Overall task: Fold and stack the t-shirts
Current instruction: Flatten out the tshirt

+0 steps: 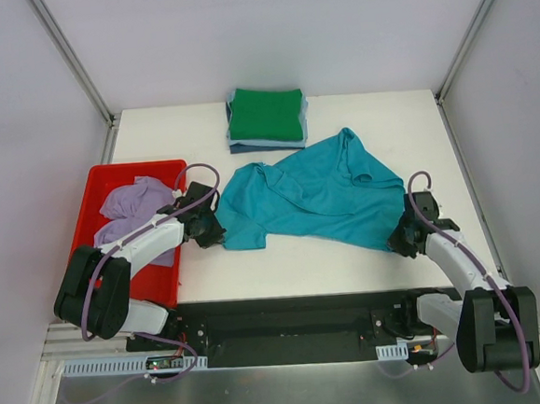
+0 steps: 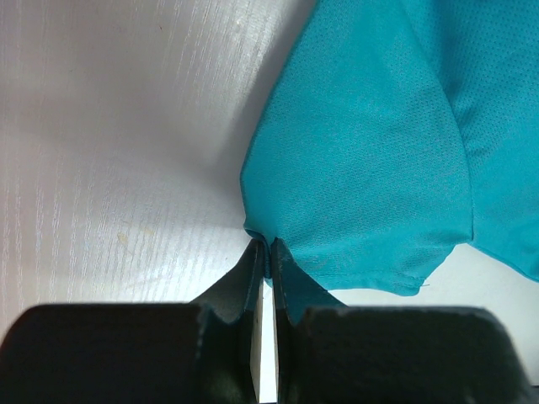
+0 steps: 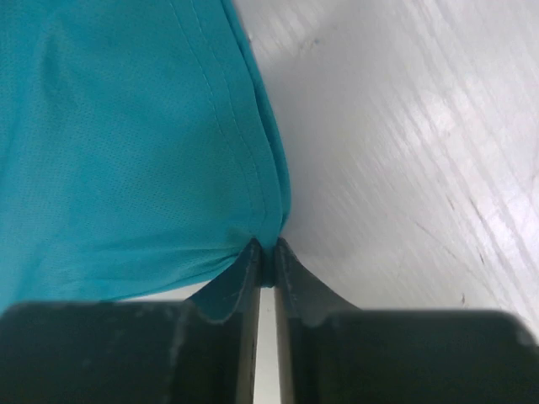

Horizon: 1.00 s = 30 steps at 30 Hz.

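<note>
A teal t-shirt lies rumpled and spread across the middle of the white table. My left gripper is shut on its left corner; the left wrist view shows the cloth pinched at the fingertips. My right gripper is shut on its right corner; the right wrist view shows the hem pinched at the fingertips. A folded stack with a green shirt on top of light blue and dark blue ones sits at the back. A lavender shirt lies crumpled in the red tray.
The red plastic tray stands at the table's left edge, beside my left arm. Grey walls and metal frame posts enclose the table on three sides. The arm bases sit on a black rail at the near edge.
</note>
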Motion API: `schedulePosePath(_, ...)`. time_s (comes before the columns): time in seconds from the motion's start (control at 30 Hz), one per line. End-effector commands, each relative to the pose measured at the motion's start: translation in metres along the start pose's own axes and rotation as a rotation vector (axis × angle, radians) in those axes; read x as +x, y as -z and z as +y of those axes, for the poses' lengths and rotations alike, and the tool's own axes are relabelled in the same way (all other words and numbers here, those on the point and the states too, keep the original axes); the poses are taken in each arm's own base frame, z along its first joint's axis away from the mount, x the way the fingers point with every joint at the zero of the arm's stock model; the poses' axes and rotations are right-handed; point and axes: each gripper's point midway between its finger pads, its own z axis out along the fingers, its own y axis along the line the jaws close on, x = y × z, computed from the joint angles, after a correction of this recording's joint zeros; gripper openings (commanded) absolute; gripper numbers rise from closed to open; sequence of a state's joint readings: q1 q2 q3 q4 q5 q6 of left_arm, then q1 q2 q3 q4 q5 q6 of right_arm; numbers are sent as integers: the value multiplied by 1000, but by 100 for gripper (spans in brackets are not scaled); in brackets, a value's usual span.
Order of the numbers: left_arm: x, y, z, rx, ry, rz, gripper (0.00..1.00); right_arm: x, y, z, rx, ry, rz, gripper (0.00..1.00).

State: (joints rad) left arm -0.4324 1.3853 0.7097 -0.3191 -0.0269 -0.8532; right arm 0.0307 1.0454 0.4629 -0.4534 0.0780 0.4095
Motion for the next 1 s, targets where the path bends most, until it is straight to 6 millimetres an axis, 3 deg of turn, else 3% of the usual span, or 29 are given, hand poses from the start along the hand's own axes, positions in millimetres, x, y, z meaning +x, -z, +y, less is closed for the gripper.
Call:
schedulePosePath(0.0, 0, 8, -5, 30, -4, -13, 0, 32, -5, -9, 15, 40, 114, 0)
schedulePosePath(0.1, -6, 15, -11, 60, -4, -39, 0, 16, 1, 7, -88, 74, 17, 0)
schedulePosePath(0.23, -27, 39, -31, 141, -21, -122, 0, -23, 30, 24, -149, 114, -139, 0)
schedulePosePath(0.37, -60, 86, -67, 272, -57, -247, 0, -64, 72, 50, -242, 142, -260, 0)
schedulePosePath(0.47, -90, 136, -97, 379, -89, -373, 0, -106, 125, 70, -307, 154, -395, 0)
schedulePosePath(0.67, -146, 263, -139, 563, -134, -668, 0, -171, 240, 77, -339, 120, -691, 0)
schedulePosePath(0.83, -158, 371, -153, 729, -195, -854, 0, -193, 350, 79, -440, 106, -924, 0)
schedulePosePath(0.97, -151, 451, -147, 842, -265, -1000, 0, -195, 425, 66, -480, 83, -1077, 0)
